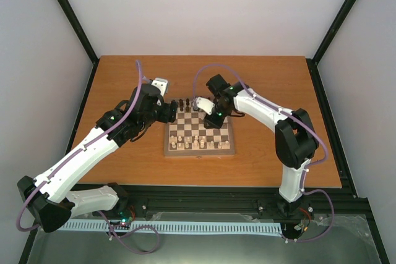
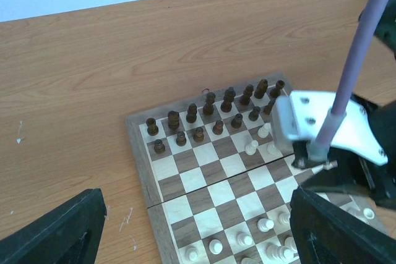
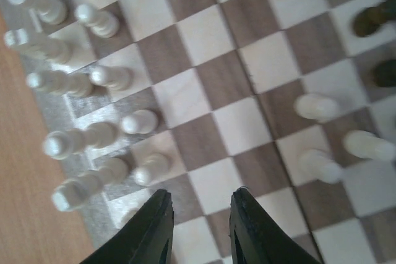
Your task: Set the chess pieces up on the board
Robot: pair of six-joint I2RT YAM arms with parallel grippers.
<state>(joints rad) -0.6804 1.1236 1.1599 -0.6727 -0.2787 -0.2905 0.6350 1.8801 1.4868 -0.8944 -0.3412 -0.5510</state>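
Note:
The board (image 1: 201,129) lies mid-table. Dark chess pieces (image 2: 210,106) stand in two rows along its far side, and cream chess pieces (image 2: 266,224) crowd its near side. A few cream pawns (image 3: 315,106) stand further up the board, close to the dark pieces (image 3: 371,20). My right gripper (image 3: 199,205) hovers low over the board's squares, open, with nothing between its fingers (image 3: 154,233). My left gripper (image 2: 195,214) is open wide above the board's left part, also empty. In the top view the left gripper (image 1: 173,110) and right gripper (image 1: 207,115) flank the dark back rows.
The right arm's wrist camera housing (image 2: 322,128) and its purple cable (image 2: 362,35) hang over the board's right side in the left wrist view. Bare wooden tabletop (image 1: 124,78) surrounds the board. White walls and black frame posts (image 1: 71,17) bound the table.

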